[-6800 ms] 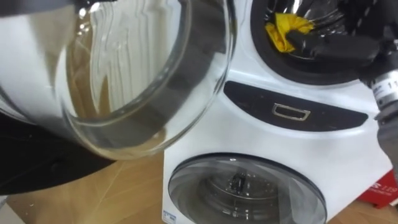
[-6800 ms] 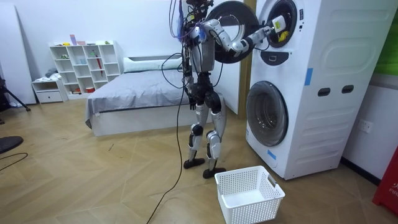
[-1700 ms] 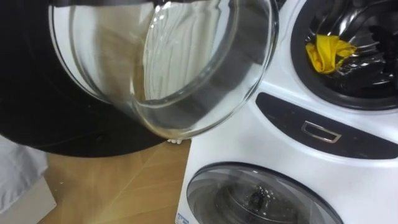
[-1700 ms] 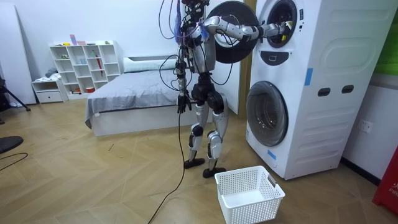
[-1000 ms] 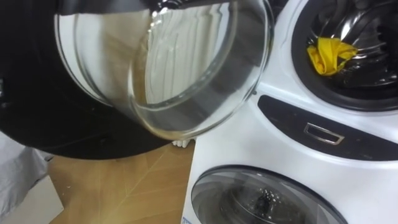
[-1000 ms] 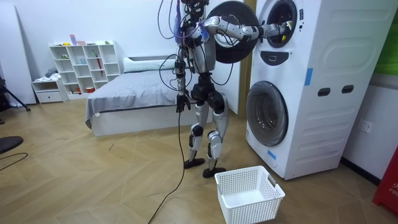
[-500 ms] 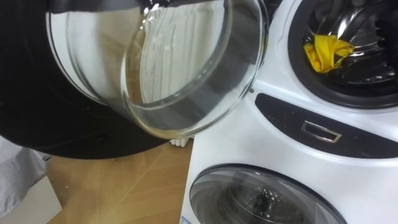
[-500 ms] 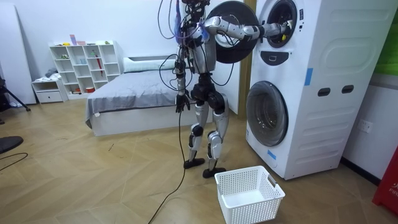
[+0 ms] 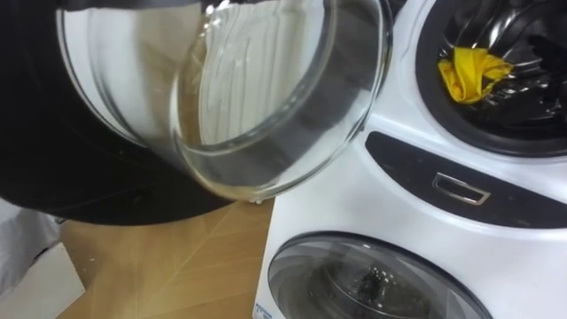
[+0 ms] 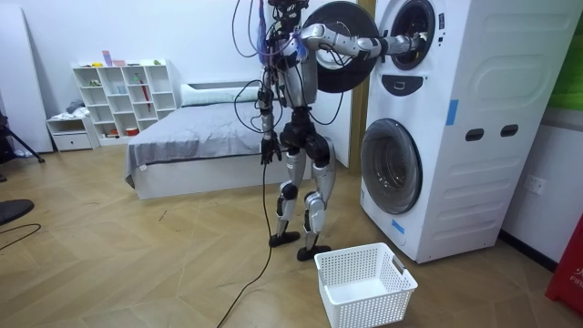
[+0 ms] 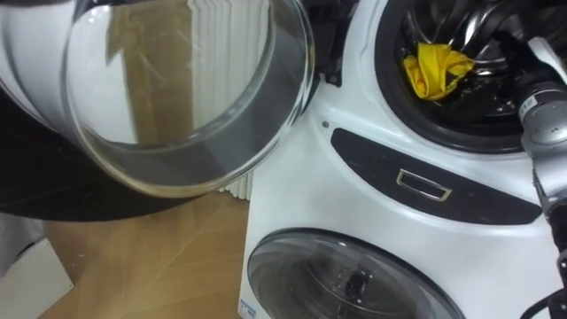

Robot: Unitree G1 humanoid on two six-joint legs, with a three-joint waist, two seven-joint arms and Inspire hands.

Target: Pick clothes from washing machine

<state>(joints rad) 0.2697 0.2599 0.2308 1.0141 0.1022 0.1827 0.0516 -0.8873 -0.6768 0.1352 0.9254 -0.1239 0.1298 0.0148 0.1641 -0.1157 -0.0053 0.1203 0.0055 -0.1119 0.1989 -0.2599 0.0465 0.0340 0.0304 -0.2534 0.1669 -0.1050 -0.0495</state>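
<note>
- Yellow crumpled cloth (image 9: 469, 73) lies inside the upper drum of the tall white stacked washing machine (image 10: 483, 137), on the left of the opening against the ribbed metal wall.
- The round glass-bowled door with a black rim (image 9: 266, 97) hangs swung wide to the robot's left, leaving the upper opening clear. The lower round glass door (image 9: 363, 279) is closed.
- The robot stands upright, facing the machine. Its right arm is stretched level so that the right hand (image 10: 413, 42) is at the mouth of the upper drum, close to the cloth.
- That hand is open and does not have hold of the cloth.
- The left hand (image 10: 266, 148) hangs idle at the robot's side, too small to read.
- The white plastic lattice basket (image 10: 364, 282) stands on the wooden floor by the robot's feet, in front of the machine.
- The step in hand looks like the reach and grasp, with nothing lifted out yet.
- The next move probably calls for closing on the cloth and drawing it back over the drum's lip. The arm must stay clear of the door on the way down to the basket.
</note>
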